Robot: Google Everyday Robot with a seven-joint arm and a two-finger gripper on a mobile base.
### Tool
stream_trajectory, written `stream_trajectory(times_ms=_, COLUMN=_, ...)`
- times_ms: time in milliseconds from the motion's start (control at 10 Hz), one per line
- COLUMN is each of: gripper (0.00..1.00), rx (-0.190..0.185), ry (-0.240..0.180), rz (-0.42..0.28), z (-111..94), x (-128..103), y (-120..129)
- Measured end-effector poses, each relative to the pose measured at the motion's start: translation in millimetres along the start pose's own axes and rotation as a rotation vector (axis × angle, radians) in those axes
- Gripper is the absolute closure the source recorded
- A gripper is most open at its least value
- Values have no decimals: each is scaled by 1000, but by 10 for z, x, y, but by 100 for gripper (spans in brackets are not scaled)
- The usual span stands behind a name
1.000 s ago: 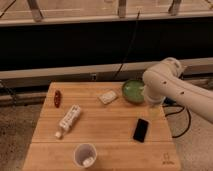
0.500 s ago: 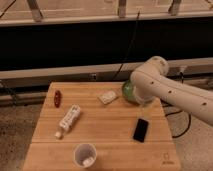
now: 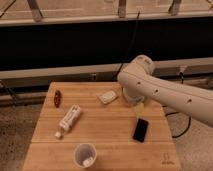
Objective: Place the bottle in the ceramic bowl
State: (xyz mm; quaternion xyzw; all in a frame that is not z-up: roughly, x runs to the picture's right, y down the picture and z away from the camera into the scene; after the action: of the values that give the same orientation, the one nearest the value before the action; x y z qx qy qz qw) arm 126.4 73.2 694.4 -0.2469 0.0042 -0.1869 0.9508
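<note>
The white bottle [image 3: 69, 120] lies on its side on the left half of the wooden table [image 3: 110, 137], cap toward the front left. The green ceramic bowl stands at the table's back right and is almost wholly hidden by my arm; only a greenish sliver [image 3: 141, 104] shows under it. My arm reaches in from the right, its bulky white elbow over the bowl. My gripper [image 3: 135, 101] is tucked beneath the arm by the bowl, far right of the bottle, with nothing seen in it.
A white packet [image 3: 107, 96] lies at the back centre, just left of the arm. A black phone [image 3: 141, 130] lies in front of the arm. A white cup [image 3: 85, 155] stands at the front edge. A small red object [image 3: 57, 98] lies at the back left.
My arm has swung left over the table's back right and now covers the green bowl. The bottle and the other things have not moved.
</note>
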Motion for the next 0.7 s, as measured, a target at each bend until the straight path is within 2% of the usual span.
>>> stream_trajectory(times_ms=200, gripper=20, rx=13, ry=-14, rz=-43, z=-9, x=-249, y=-162)
stream_trajectory(times_ms=700, gripper=20, rx=34, ry=-39, rz=-145, z=-5, x=-606, y=-359)
